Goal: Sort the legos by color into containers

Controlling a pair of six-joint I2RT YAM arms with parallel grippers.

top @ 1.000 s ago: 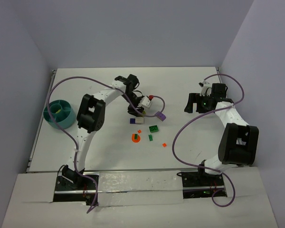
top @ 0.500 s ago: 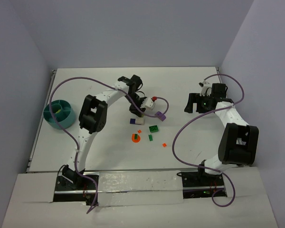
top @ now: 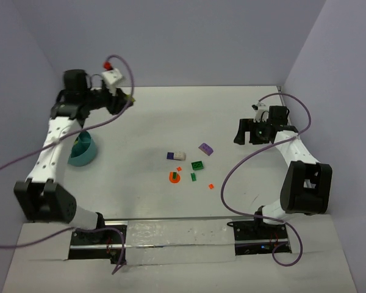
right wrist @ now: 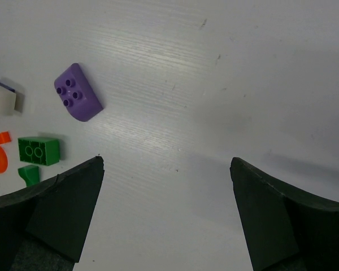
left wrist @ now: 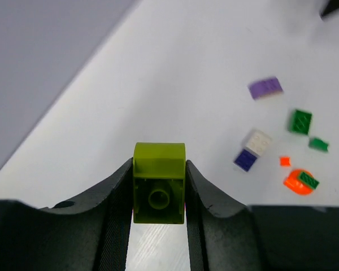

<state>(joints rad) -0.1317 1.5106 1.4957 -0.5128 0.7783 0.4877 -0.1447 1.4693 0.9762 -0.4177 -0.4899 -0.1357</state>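
Note:
My left gripper (top: 127, 101) is raised at the far left, above and to the right of the teal bowl (top: 84, 152), which the arm partly hides. It is shut on a lime green brick (left wrist: 159, 182), held underside towards the camera. The other legos lie mid-table: a purple brick (top: 205, 148), a white brick (top: 180, 155) beside a dark blue one (top: 171, 156), a dark green brick (top: 197, 165), a small green bit (top: 193, 177), a round orange piece (top: 174, 177) and orange bits (top: 210, 185). My right gripper (right wrist: 166, 164) is open and empty, right of the purple brick (right wrist: 77, 100).
Grey walls close the table at the back and on both sides. Purple cables loop from both arms over the table. The bowl stands close to the table's left edge.
My left arm has swung from the middle of the table up and far to the left, carrying the lime green brick. The right arm has hardly moved.

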